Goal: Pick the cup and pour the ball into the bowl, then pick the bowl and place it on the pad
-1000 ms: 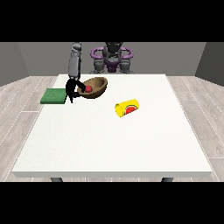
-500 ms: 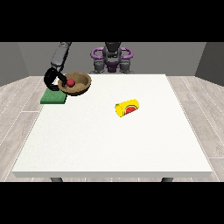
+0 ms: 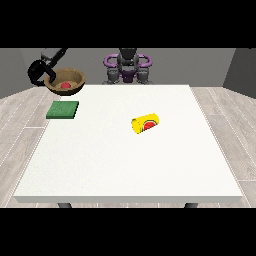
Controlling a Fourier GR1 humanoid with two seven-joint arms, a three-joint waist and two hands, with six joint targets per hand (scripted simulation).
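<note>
White table (image 3: 125,165), grey floor around. We see the hand at the view's left (image 3: 38,71) curled on the rim of the bowl (image 3: 65,81), ball (image 3: 65,85) inside, raised above and behind the green pad (image 3: 62,110). Cup (image 3: 145,123) lies tipped mid-table. We should lower the bowl level onto the pad.

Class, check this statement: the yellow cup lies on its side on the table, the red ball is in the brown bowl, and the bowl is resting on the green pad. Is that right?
Not quite. The front view shows the bowl held up in the air by the hand at the view's left, above and behind the green pad, not resting on it. The rest holds: the yellow cup lies on its side on the table, and the red ball is in the bowl.
</note>
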